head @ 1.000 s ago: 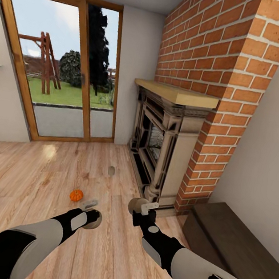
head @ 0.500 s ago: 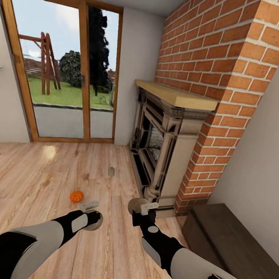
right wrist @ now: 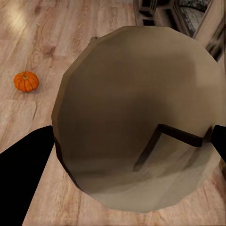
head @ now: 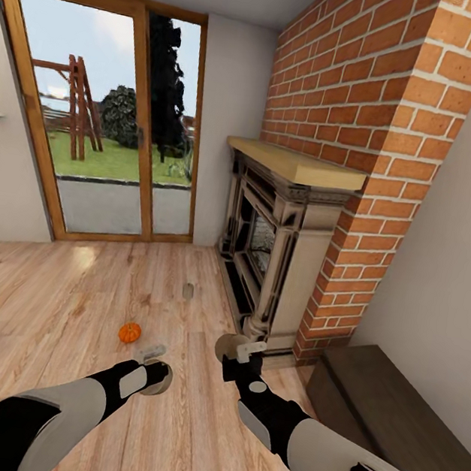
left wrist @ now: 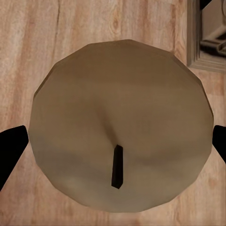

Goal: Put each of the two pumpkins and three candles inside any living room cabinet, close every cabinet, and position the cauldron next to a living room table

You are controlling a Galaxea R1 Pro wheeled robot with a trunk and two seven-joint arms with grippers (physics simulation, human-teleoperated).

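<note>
In the head view my left gripper (head: 152,367) is shut on a tan candle (head: 158,380) low over the plank floor. My right gripper (head: 241,352) is shut on a second candle (head: 228,346) near the fireplace base. The left wrist view shows the first candle's (left wrist: 117,117) wick end between black fingers (left wrist: 9,150). In the right wrist view the other candle (right wrist: 141,117) sits between the fingers (right wrist: 28,169). An orange pumpkin (head: 129,333) (right wrist: 26,81) lies on the floor just beyond my left gripper. A third candle (head: 189,288) stands farther off. The dark-brown cabinet (head: 390,412) is at lower right, its top bare.
An ornate stone fireplace (head: 271,249) with a wood mantel stands against the red brick chimney (head: 364,96). Wood-framed glass doors (head: 100,130) fill the far wall. Open plank floor (head: 43,296) stretches to the left.
My left gripper with its candle has drawn slightly nearer to me. The right arm and the things on the floor have kept their places.
</note>
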